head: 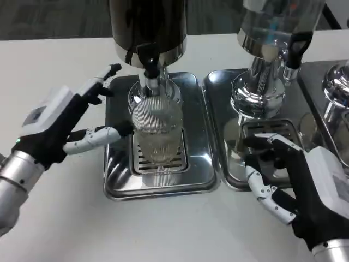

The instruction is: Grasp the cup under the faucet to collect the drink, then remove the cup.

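Observation:
A clear ribbed glass cup (pixel 158 130) stands upright on the slotted grate of a silver drip tray (pixel 197 164), right under the black faucet (pixel 149 61) of a dark drink dispenser. My left hand (pixel 62 123) is just left of the cup, fingers spread apart. One fingertip reaches the cup's left side near its middle; an upper finger points toward the dispenser's base. Nothing is held in it. My right hand (pixel 297 183) hovers at the lower right, over the neighbouring tray, fingers apart and holding nothing.
A second dispenser with a chrome base (pixel 259 90) stands on its own drip tray (pixel 218 136) to the right. A third chrome unit (pixel 335 93) sits at the far right edge. White table (pixel 163 229) stretches in front of the trays.

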You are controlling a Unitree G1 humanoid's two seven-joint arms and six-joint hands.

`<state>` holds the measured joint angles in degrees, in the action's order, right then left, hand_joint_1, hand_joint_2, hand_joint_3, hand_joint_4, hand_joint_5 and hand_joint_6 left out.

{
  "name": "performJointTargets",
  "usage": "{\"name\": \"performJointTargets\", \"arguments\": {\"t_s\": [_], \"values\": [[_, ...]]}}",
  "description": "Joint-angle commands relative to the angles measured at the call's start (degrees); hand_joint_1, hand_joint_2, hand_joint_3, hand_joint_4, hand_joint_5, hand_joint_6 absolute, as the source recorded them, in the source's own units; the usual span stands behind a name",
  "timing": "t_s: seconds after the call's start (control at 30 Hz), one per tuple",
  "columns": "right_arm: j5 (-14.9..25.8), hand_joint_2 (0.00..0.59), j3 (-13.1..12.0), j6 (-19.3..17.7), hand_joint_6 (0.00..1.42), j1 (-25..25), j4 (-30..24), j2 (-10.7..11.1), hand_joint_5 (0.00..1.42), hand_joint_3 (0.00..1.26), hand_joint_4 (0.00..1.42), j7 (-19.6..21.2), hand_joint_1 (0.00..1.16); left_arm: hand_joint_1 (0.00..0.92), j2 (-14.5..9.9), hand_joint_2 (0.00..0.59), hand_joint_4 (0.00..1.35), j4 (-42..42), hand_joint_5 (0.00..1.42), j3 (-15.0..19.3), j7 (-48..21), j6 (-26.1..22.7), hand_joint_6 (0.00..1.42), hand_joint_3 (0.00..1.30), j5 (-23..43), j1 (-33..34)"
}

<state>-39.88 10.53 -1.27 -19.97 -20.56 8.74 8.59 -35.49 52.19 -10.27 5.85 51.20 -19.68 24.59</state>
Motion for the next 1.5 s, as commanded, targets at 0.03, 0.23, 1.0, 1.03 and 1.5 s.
{"name": "performJointTargets", "arguments": {"t_s": [0.03,0.23,1.0,1.03,1.5], "values": [[0.84,0.443,-0.08,-0.51,0.47,0.89,0.64,0.27,0.43,0.42,0.36,0.31,0.43,0.0,-3.05,0.059,0.11,-3.55,0.25,4.49,-13.89,3.82,0.33,0.14,13.86,-2.72],[1.59,0.443,0.03,-0.7,0.44,1.93,1.6,0.46,0.41,0.42,0.36,0.36,0.43,0.0,-4.19,0.069,0.16,-9.87,0.26,10.7,-42.39,-4.69,0.34,0.26,39.14,-2.65],[2.88,0.443,0.95,-1.67,0.36,4.79,5.74,-0.87,0.38,0.41,0.39,3.23,0.43,0.0,-0.06,0.052,0.07,-6.58,0.16,22.29,-78.22,-49.48,0.24,0.18,52.52,18.41],[2.91,0.443,0.98,-1.65,0.36,4.77,5.79,-0.93,0.38,0.41,0.39,3.36,0.43,0.0,0.33,0.051,0.07,-6.07,0.16,22.26,-78.11,-49.65,0.24,0.18,52.01,19.26],[3.01,0.442,1.43,-1.45,0.36,4.13,6.04,-1.72,0.38,0.41,0.4,5.15,0.44,0.0,5.5,0.051,0.08,-0.98,0.17,23.52,-76.34,-47.3,0.24,0.18,47.71,24.34]]}}
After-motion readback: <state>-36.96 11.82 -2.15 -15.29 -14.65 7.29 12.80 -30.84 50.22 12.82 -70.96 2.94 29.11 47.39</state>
